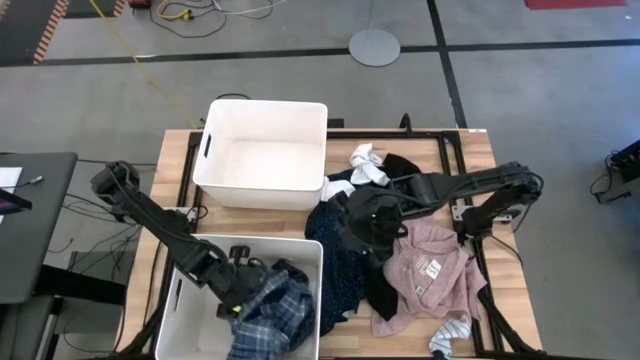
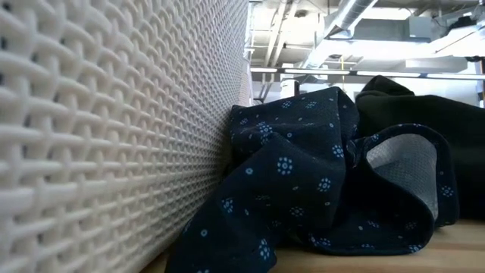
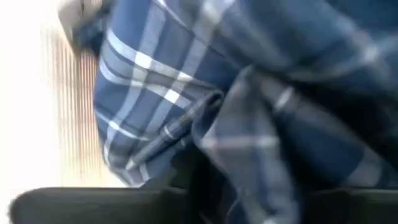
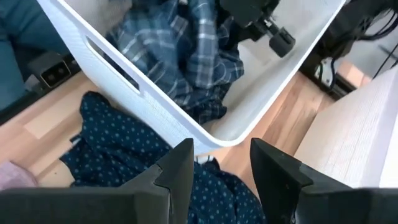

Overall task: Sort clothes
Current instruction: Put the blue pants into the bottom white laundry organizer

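The blue-white plaid shirt [image 1: 272, 312] lies bunched in the near white bin [image 1: 300, 250]; it also shows in the right wrist view [image 4: 186, 56]. My left gripper [image 1: 240, 290] is down in that bin, right at the shirt, and the plaid cloth [image 3: 205, 93] fills its wrist view. The navy dotted piece [image 1: 335, 265] and the black piece [image 1: 385, 285] lie on the table beside the bin. My right gripper [image 4: 217, 168] is open over the navy dotted piece [image 4: 118, 143], close to the bin's corner. The pale pink shirt [image 1: 432, 265] lies to the right of them.
A second white bin [image 1: 265, 150] stands at the far side. White socks [image 1: 368, 165] lie beside it, and a striped sock [image 1: 450, 335] lies near the front edge. In the low view the near bin's woven wall [image 2: 114, 114] stands against the navy piece [image 2: 303, 182].
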`<action>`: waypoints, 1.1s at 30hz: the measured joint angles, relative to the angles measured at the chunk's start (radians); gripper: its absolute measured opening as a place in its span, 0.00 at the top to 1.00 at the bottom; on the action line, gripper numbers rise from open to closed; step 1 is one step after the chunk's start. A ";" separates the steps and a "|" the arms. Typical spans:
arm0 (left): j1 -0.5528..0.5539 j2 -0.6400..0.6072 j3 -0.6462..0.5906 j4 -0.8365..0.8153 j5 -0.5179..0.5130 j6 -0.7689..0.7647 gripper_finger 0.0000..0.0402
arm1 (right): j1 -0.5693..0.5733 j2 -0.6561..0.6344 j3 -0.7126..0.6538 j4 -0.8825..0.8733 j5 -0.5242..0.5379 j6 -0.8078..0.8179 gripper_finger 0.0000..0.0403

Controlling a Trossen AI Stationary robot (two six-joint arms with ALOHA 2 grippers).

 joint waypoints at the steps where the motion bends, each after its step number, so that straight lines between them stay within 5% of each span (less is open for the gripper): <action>1: 0.000 0.000 0.025 -0.015 0.000 0.004 0.67 | 0.004 -0.006 0.000 0.000 0.000 0.000 0.57; 8: -0.015 0.000 0.217 -0.215 -0.024 0.007 0.46 | 0.028 -0.030 0.000 0.001 0.000 -0.003 0.57; 16: -0.052 -0.001 0.411 -0.415 -0.108 0.007 0.44 | 0.049 -0.031 0.000 -0.010 -0.002 -0.004 0.57; 24: -0.067 -0.001 0.485 -0.307 -0.173 0.165 0.45 | 0.054 -0.031 0.000 -0.049 -0.003 -0.003 0.57; 33: -0.038 0.010 0.346 -0.042 -0.105 0.319 0.45 | 0.069 -0.031 0.000 -0.087 -0.003 0.024 0.57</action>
